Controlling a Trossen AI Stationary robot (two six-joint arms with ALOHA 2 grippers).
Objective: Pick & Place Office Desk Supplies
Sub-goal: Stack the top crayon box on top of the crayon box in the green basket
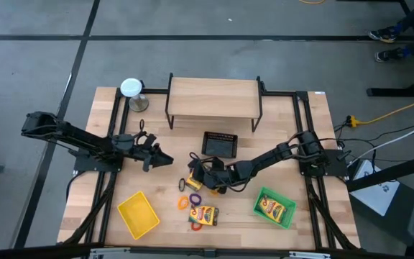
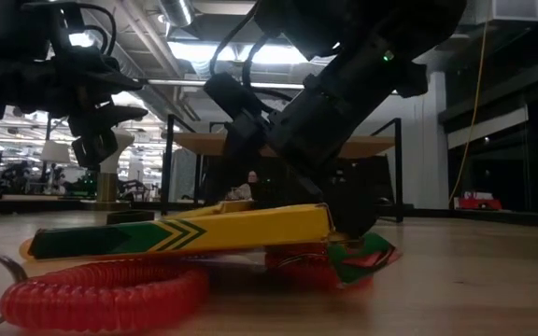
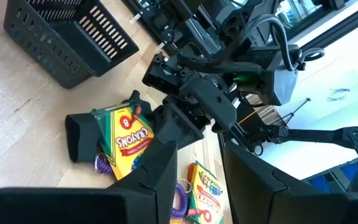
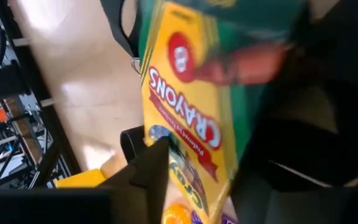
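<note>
The right gripper [image 1: 195, 180] has its jaws clamped on a crayon box [image 3: 126, 138] at the middle of the table [image 1: 286, 140], just in front of the black basket [image 1: 220, 144]. The left gripper [image 1: 165, 160] hangs nearby to the left, jaws apart. A second crayon box [image 1: 205, 214] and rings [image 1: 183, 203] lie nearer.

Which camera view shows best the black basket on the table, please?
The high view: the black basket shows whole from above, in front of the wooden shelf. The left wrist view shows a large part of it. In the low view and the right wrist view I cannot make it out.
</note>
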